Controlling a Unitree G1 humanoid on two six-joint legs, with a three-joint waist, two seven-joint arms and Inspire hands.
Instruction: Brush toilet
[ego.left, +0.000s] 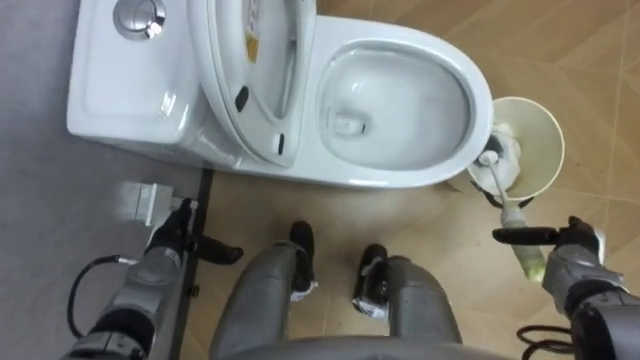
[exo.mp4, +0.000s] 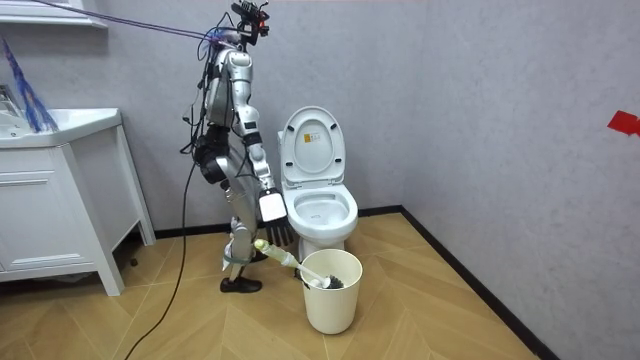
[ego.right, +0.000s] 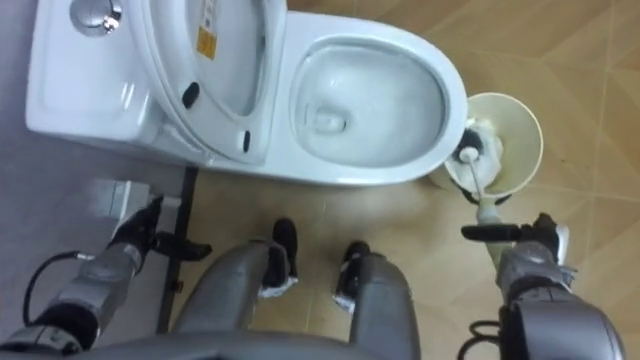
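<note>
On the tan wood-plank floor by a grey wall, the robot faces the lid-up white ceramic toilet, its right robot hand open beside the pale-handled toilet brush, whose head sits in the cream round bucket just beside the bowl, while its left robot hand hangs low with relaxed fingers.

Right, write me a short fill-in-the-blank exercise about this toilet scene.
1. The brush is beside the ____ robot hand.
2. The head of the brush sits ____ the bucket, not in the toilet.
3. The lid of the toilet is folded ____.
Missing words: right; inside; up.
</note>
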